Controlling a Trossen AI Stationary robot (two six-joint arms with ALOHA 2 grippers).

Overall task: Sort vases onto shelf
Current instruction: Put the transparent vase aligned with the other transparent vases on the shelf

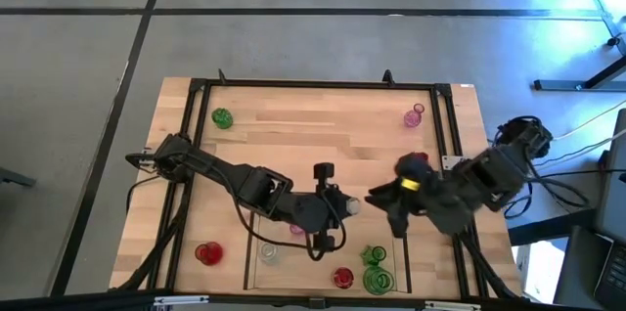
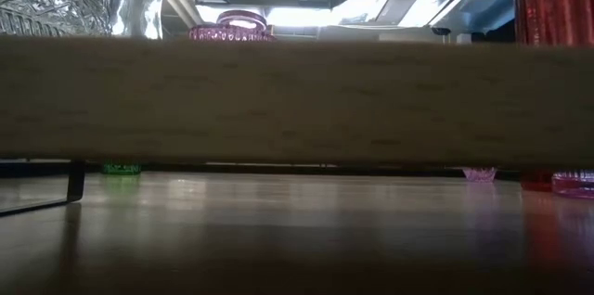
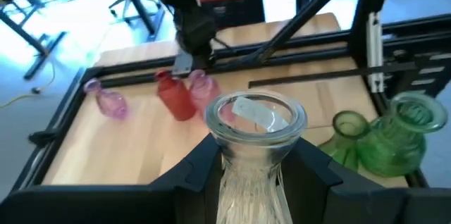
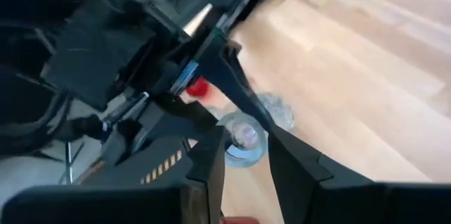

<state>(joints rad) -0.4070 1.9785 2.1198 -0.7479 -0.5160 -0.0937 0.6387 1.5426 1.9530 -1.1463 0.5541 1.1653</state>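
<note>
Over the shelf (image 1: 256, 270), the left pincer (image 3: 255, 175) is gripping a clear vase (image 3: 254, 146) by its neck, risking slip or collision with the green vases (image 3: 394, 136); the right pincer (image 4: 243, 155) is holding nothing.

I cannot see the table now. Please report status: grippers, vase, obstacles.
Left gripper fingers closed around clear vase, mid-table. Right gripper close by, facing it, holding nothing. Green vases beside the clear vase; red vase farther off.

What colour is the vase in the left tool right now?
Clear glass with ribbed sides; the vase sits between the left tool's fingers, best seen in the left wrist view.
</note>
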